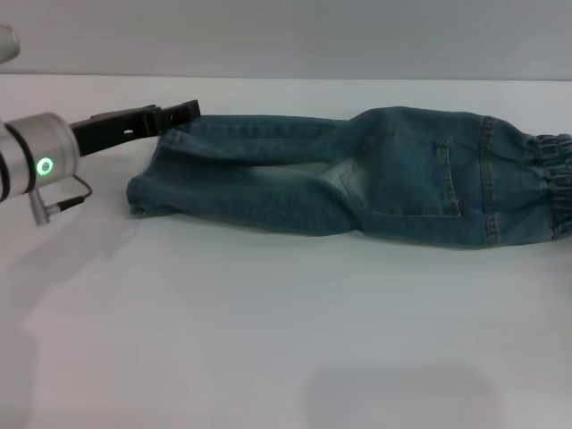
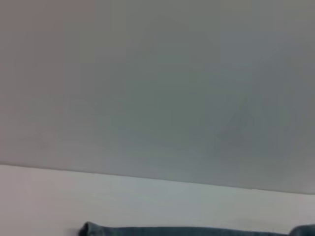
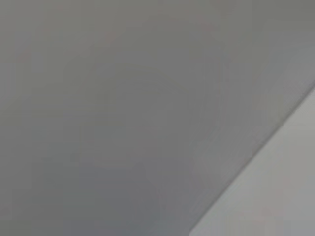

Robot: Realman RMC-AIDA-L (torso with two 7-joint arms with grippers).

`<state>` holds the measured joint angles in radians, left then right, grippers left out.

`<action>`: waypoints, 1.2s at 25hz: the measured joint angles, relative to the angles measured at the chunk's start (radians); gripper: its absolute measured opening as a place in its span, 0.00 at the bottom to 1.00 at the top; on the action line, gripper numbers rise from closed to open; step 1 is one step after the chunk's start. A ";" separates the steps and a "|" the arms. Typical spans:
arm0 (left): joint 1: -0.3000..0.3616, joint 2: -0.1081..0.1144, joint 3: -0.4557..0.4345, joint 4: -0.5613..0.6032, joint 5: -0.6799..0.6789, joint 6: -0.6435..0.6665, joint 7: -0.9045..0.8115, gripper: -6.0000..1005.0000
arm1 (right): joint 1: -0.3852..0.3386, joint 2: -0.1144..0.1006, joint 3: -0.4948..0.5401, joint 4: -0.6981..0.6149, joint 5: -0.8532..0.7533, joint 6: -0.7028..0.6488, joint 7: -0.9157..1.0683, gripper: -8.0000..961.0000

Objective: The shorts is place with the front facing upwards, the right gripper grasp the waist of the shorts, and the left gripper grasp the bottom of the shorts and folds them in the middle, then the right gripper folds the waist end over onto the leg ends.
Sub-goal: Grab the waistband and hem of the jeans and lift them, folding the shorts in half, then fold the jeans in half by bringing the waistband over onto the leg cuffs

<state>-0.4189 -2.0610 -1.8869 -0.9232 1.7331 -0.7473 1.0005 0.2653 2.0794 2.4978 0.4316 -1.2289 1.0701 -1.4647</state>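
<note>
The blue denim shorts (image 1: 357, 179) lie folded lengthwise across the white table (image 1: 268, 340) in the head view. Their elastic waist (image 1: 559, 183) is at the right edge and the leg ends (image 1: 147, 192) point left. My left gripper (image 1: 179, 112) reaches in from the left, its black tip at the far corner of the leg ends, right beside the hem. A thin strip of the shorts (image 2: 187, 231) shows in the left wrist view. The right gripper appears in no view.
A grey wall (image 1: 286, 36) rises behind the table's far edge. Bare white tabletop spreads in front of the shorts. The right wrist view shows only grey wall and a corner of pale surface (image 3: 275, 196).
</note>
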 joint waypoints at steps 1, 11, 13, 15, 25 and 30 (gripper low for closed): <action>0.000 0.000 0.000 0.000 0.000 0.000 0.000 0.67 | -0.007 0.002 -0.003 -0.002 -0.001 0.000 0.000 0.57; 0.039 0.001 0.024 -0.029 0.004 -0.044 0.010 0.81 | -0.007 0.003 -0.020 -0.056 -0.008 -0.020 -0.004 0.71; 0.040 0.001 0.029 -0.030 0.004 -0.044 0.010 0.83 | 0.010 0.001 -0.022 -0.071 -0.019 -0.031 -0.006 0.71; 0.042 0.001 0.034 -0.033 0.004 -0.044 0.010 0.84 | 0.028 0.000 -0.027 -0.084 -0.032 -0.046 -0.006 0.71; 0.043 0.001 0.040 -0.036 0.005 -0.046 0.011 0.84 | 0.098 -0.003 -0.082 -0.140 -0.045 -0.108 -0.006 0.70; 0.037 0.002 0.047 -0.037 0.002 -0.047 0.012 0.84 | 0.108 -0.004 -0.115 -0.141 -0.046 -0.090 0.002 0.70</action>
<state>-0.3822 -2.0591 -1.8397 -0.9606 1.7355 -0.7944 1.0124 0.3736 2.0755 2.3830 0.2902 -1.2747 0.9801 -1.4625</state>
